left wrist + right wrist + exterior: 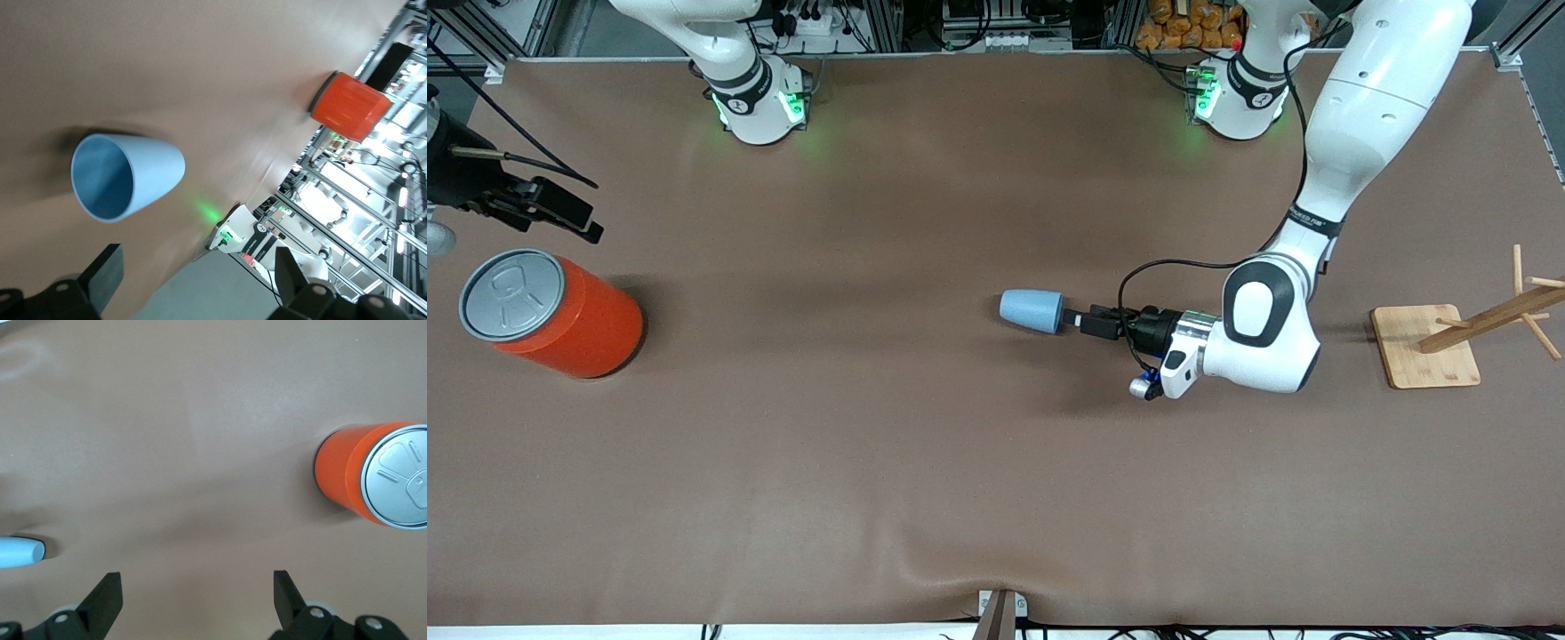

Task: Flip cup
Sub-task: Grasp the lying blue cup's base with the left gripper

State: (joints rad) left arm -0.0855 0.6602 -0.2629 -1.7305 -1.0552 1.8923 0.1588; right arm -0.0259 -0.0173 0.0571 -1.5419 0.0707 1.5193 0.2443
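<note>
1. The cup lies on its side near the middle of the table, its mouth turned toward the left gripper.
2. The left gripper is still well above the table, nearing the mouth, fingers wide and holding nothing, probably lined up to take the rim.
3. The right gripper waits above the table near the can, fingers wide too.

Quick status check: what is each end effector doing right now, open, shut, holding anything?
Left end effector: open, empty, still well above the table, nearing the mouth of the cup lying on its side.
Right end effector: open, empty, waiting above the orange can.
</note>
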